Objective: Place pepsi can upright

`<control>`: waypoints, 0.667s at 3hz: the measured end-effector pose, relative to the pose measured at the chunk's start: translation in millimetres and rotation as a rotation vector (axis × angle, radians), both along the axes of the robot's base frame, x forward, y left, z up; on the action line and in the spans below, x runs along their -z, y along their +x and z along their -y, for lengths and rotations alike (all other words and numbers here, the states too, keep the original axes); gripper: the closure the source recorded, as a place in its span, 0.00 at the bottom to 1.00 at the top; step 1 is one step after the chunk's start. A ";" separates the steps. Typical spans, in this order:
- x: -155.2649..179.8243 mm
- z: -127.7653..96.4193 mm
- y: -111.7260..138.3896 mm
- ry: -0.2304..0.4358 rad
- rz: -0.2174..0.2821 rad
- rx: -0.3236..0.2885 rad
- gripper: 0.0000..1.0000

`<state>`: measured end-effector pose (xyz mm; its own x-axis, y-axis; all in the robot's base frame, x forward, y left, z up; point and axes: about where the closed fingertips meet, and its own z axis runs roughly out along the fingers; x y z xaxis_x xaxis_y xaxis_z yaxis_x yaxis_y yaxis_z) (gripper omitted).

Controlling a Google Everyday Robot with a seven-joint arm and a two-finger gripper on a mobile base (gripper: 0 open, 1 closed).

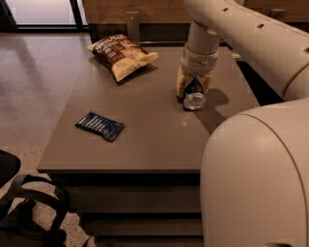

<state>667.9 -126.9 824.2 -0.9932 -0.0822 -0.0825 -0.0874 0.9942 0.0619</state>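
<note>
Low grey-brown table point(145, 144) with lower tiers beneath it, taken as landmark. Left of the table, pale speckled floor point(34, 96), glossy with daylight from a dark-framed glass door point(43, 9) beyond the table's far-left corner; straight behind the table, a wood-panel wall point(145, 12) over a dark base strip point(159, 33). Black chair point(19, 212) partly in shot at the table's front-left corner

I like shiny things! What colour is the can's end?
Silver, in the camera view. The gripper is around the pepsi can.

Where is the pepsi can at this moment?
In the camera view, the pepsi can is on the right side of the table, gripped by the hand, right of the chip bag.
</note>
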 end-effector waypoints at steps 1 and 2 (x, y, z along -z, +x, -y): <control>-0.6 -0.2 0.4 0.000 0.001 -0.001 1.00; -14.9 8.2 3.1 0.007 0.058 0.004 1.00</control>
